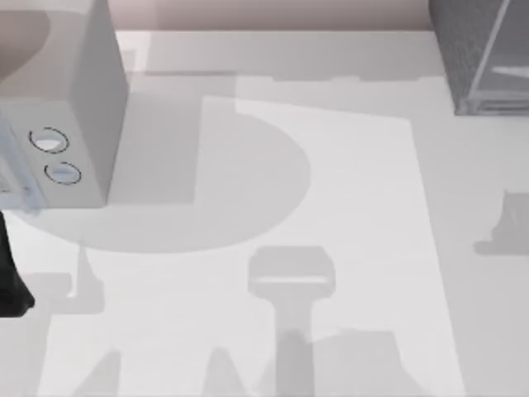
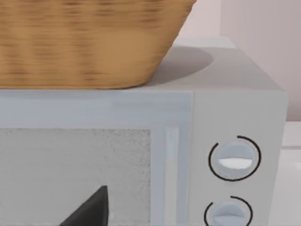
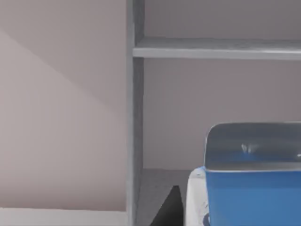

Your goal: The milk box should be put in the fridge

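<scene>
In front of fridge (image 3: 197, 94), milk box (image 3: 249, 188), right claw's grip unclear, cannot tell.

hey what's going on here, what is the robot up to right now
The right wrist view looks into the open fridge, with a shelf across its inside, and the blue-topped milk box sits close in front of that camera, at the fridge's opening. So the right arm appears to be delivering the carton. In the top view the fridge stands at the table's far right corner. The left arm faces the microwave, which carries a wicker basket on top.
</scene>
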Available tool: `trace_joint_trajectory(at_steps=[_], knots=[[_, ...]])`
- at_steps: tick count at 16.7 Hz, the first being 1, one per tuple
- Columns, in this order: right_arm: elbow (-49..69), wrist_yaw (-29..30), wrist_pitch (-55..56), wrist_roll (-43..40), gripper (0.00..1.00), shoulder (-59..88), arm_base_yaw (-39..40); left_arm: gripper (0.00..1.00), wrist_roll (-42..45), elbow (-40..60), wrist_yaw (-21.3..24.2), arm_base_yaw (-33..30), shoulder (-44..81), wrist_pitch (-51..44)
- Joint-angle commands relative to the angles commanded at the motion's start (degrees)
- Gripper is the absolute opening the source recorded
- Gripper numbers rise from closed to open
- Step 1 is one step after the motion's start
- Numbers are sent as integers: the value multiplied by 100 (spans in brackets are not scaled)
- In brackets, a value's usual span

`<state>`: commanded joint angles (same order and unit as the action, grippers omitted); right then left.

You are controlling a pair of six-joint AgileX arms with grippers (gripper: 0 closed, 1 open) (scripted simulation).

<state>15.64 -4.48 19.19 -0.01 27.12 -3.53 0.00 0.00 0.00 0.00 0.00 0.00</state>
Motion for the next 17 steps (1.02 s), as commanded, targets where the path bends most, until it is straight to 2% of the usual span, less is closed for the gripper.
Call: trace_joint_trajectory(at_steps=[10,14,17], knots=[[2761,-695,3389,28,0,6869,-838,100,0,0,0,0,0,0],[3558,-893,4372,61,0,8745,-1095,100,0,0,0,0,0,0],[3920,-986,4819,79,0,9524,-1210,100,0,0,0,0,0,0]])
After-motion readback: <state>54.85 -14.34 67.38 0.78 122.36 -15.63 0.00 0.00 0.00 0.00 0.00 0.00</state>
